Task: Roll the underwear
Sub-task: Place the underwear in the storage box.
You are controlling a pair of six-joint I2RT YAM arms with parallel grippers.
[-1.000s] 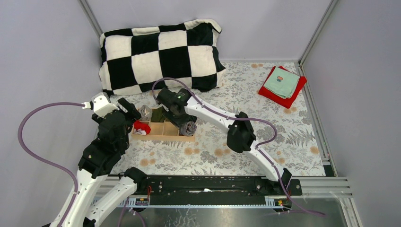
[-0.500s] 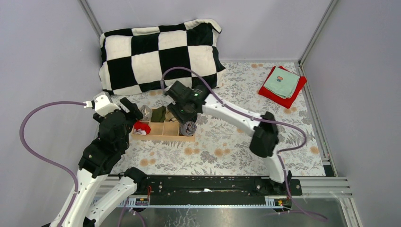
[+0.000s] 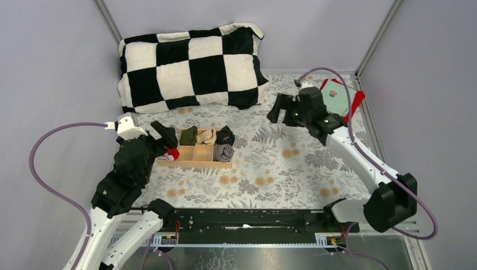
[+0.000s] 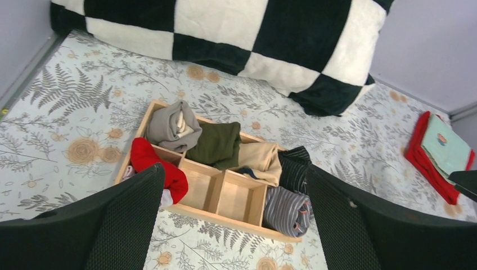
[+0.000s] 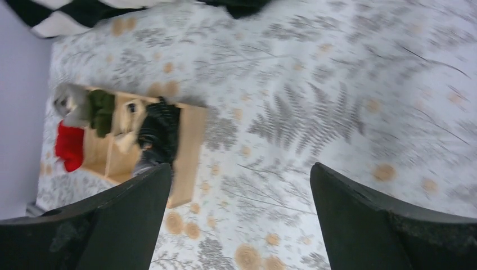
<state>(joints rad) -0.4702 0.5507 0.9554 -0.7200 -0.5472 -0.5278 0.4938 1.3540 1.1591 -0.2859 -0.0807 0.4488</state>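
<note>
The black pinstriped underwear point(image 3: 225, 135) lies bundled in the far right compartment of the wooden box point(image 3: 194, 163). The grey striped underwear point(image 3: 224, 152) lies rolled in the near right compartment. Both show in the left wrist view, black point(image 4: 293, 169) and grey point(image 4: 287, 202). The right wrist view shows the black one point(image 5: 159, 130), blurred. My left gripper point(image 3: 167, 140) is open and empty above the box's left end, and it also shows in the left wrist view point(image 4: 233, 177). My right gripper point(image 3: 277, 111) is open and empty, raised to the far right of the box point(image 5: 239, 180).
A black and white chequered pillow point(image 3: 191, 64) lies at the back. A red cloth point(image 3: 336, 115) with a teal cloth point(image 3: 336, 99) on it sits at the back right. The box also holds grey point(image 4: 169, 125), olive point(image 4: 216, 143), beige point(image 4: 260, 157) and red point(image 4: 154, 163) bundles.
My right arm has swung from over the box to the back right, gripper empty. My left arm has shifted slightly. Both underwear stay in the box.
</note>
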